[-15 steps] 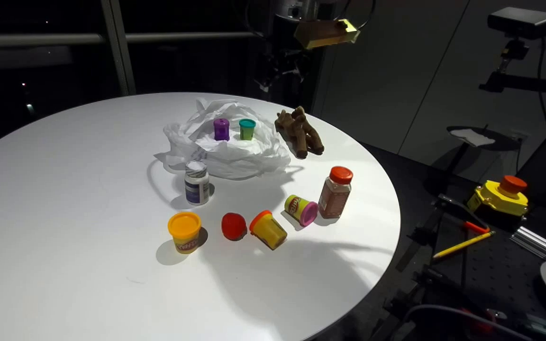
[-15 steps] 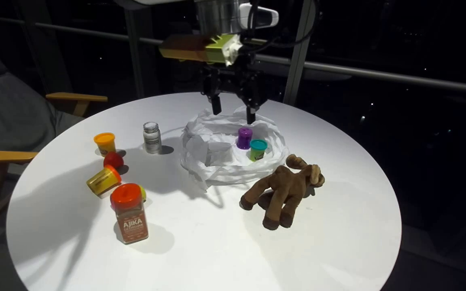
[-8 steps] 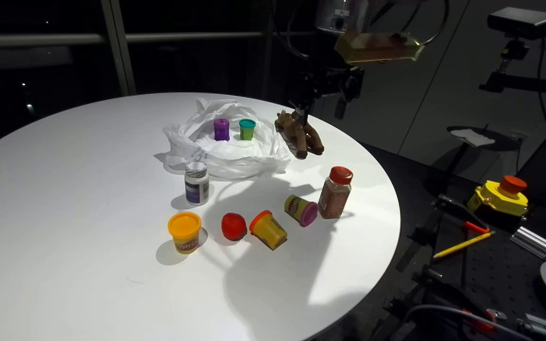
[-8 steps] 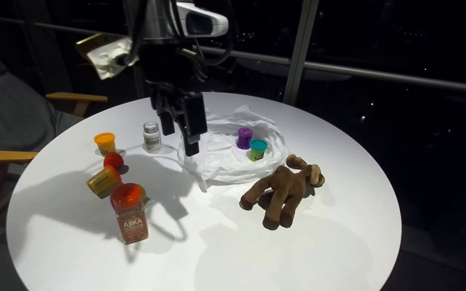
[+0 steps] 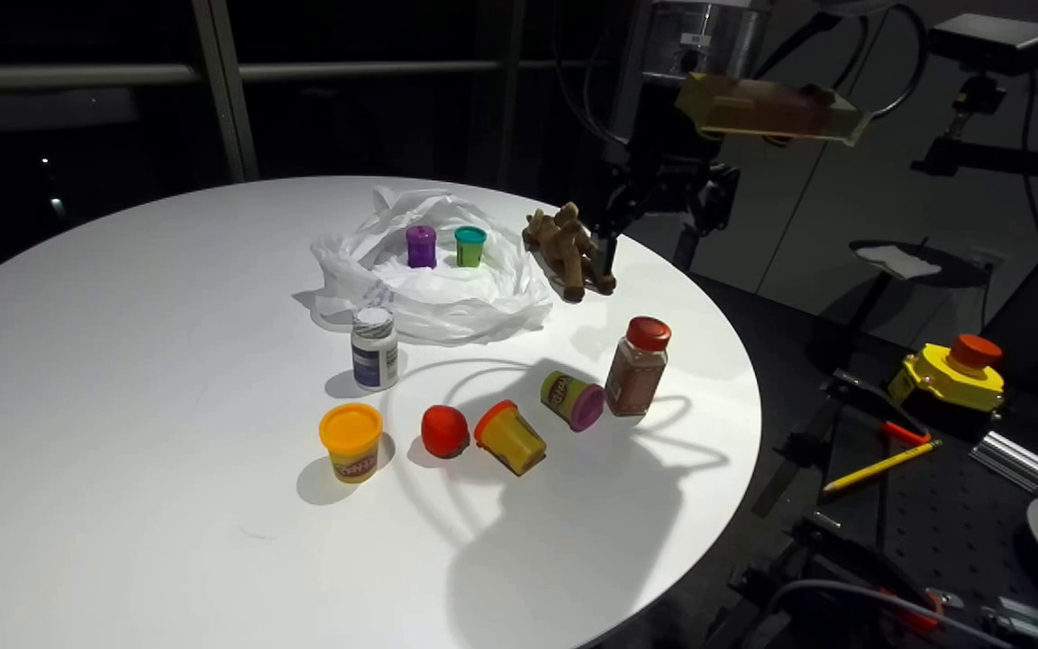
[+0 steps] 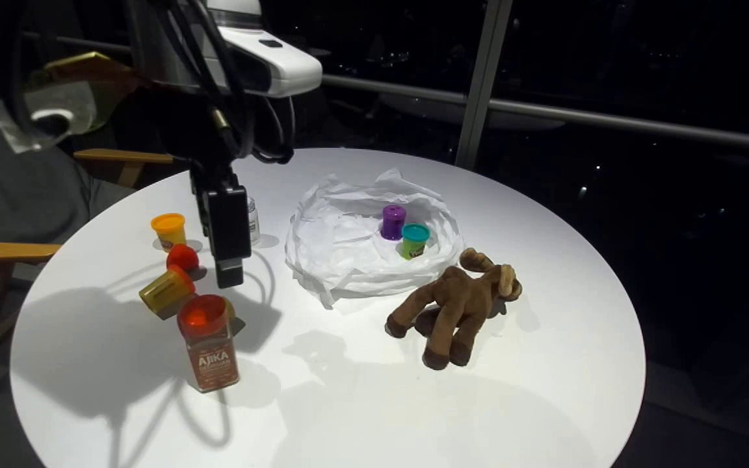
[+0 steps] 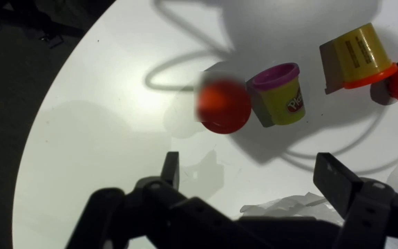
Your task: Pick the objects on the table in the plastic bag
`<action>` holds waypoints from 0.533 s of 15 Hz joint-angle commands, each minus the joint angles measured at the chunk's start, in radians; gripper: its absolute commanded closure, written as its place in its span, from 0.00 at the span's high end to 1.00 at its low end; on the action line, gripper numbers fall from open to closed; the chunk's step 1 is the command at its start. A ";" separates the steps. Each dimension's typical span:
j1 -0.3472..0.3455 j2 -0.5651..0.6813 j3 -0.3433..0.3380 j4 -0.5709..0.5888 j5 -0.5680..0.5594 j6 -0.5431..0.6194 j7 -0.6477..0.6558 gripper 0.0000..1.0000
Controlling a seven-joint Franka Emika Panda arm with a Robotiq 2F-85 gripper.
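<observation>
Currently, one round white table (image 5: 122,379) bears one translucent plastic bag (image 5: 456,320), spread open, plus nine objects. Inside the plastic bag, two units stand upright: one purple container (image 6: 393,223) and one teal-lidded green tub (image 6: 415,243). Outside the plastic bag, seven units are distributed as follows: one white bottle (image 5: 375,351), upright, near its wall; one brown plush animal (image 6: 458,302), lying just beside its wall; and, farther from it, one upright orange-lidded Play-Doh tub (image 5: 352,442), one red round item (image 5: 444,431), one red-lidded yellow tub (image 5: 512,440) on its side, one purple-lidded Play-Doh tub (image 7: 282,97) on its side, and one upright red-capped Ajika jar (image 6: 210,348). Total tub count is four: one inside the plastic bag, three outside. One gripper (image 7: 248,169) is raised above the table, clear of the plastic bag. Its jaws stand wide apart in the released condition, gripping nothing and making no contact with any counted unit.
</observation>
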 commanded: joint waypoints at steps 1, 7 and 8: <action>-0.027 -0.009 0.030 -0.038 0.021 0.027 -0.036 1.00; -0.017 0.025 0.061 -0.057 0.020 0.067 -0.142 1.00; -0.016 0.037 0.063 -0.055 0.001 0.073 -0.143 1.00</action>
